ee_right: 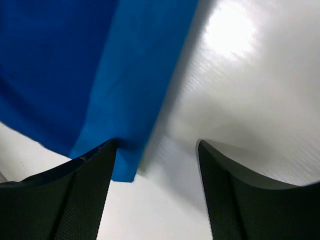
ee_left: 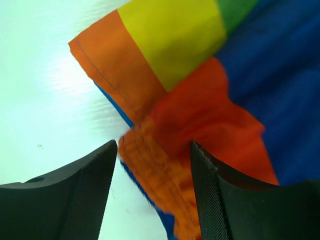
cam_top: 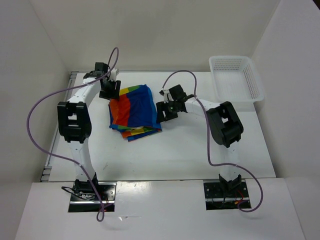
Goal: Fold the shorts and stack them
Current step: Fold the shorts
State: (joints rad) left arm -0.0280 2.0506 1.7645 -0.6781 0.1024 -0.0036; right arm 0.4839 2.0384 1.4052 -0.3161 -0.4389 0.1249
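Your shorts [cam_top: 136,112] lie as a folded, roughly square bundle on the table [cam_top: 200,155], a little left of its middle and nearer the far edge than the near one. Blue cloth is uppermost, the red and orange stripes show along the left side, and lower layers peek out at the near edge, so the fold looks rough and unfinished rather than neat.

Your left gripper [cam_top: 110,93] hangs over the bundle's far-left corner. In its wrist view the fingers [ee_left: 75,200] stand apart with the orange hem lying loose beneath and between them; they are spread and grasp nothing. That position suits pressing or straightening this rumpled corner, I judge.

Your right gripper [cam_top: 163,114] sits just beside the bundle's right edge. Its fingers [ee_right: 65,200] are likewise parted: bare table shows between them and the blue edge lies by one finger, apparently not pinched. With an arm at each side, you seem placed either to let the cloth settle or to take hold for another fold.

The tabletop is smooth, white and glossy, with lamp glare, so the cloth may slide if you push it. A white basket [cam_top: 256,82] stands at the far right corner, well apart from the shorts. Plain white walls [cam_top: 165,30] close in the table at the back and on both sides.
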